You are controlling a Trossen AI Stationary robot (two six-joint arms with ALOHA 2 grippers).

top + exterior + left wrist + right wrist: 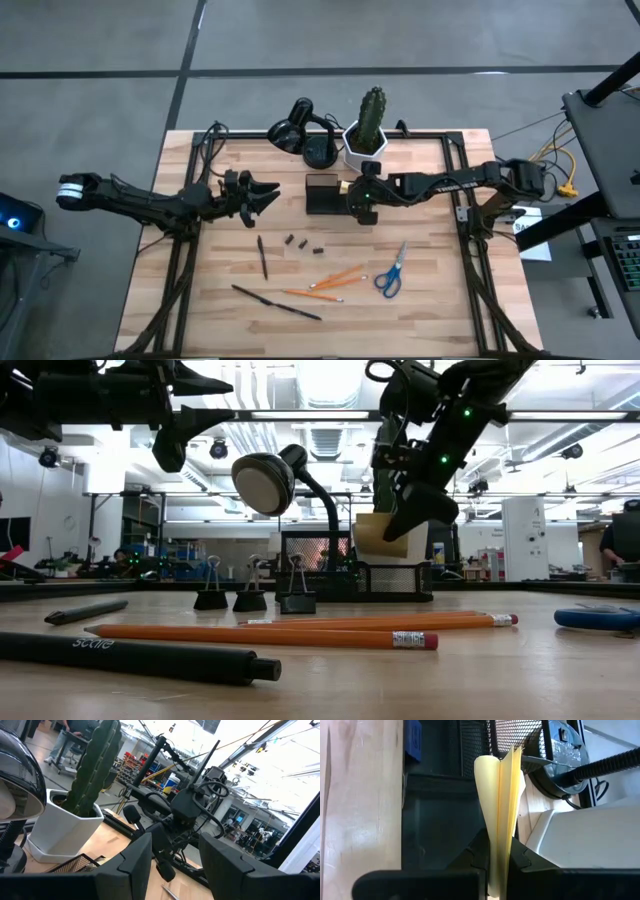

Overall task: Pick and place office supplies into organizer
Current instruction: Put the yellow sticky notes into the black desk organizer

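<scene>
My right gripper (352,192) is shut on the yellow sticky-note pad (384,534) and hovers just over the right end of the black mesh organizer (321,195). My left gripper (268,194) is open and raised above the table, left of the organizer. Blue-handled scissors (390,272), orange pencils (336,279), two dark pens (263,256) (277,302) and small dark binder clips (303,244) lie on the wood nearer the front edge. My right gripper pinches the sticky-note pad between its two fingers (470,862) at one edge (497,847). It comes slanting down from the table's right. The pad is lifted clear above the organizer, and its free end (500,762) fans apart into loose sheets.
A black desk lamp (300,135) and a cactus in a white hexagonal pot (366,140) stand right behind the organizer at the far edge. The black frame rails (462,200) run along the table's sides. Bare wood lies between the organizer and the scattered supplies.
</scene>
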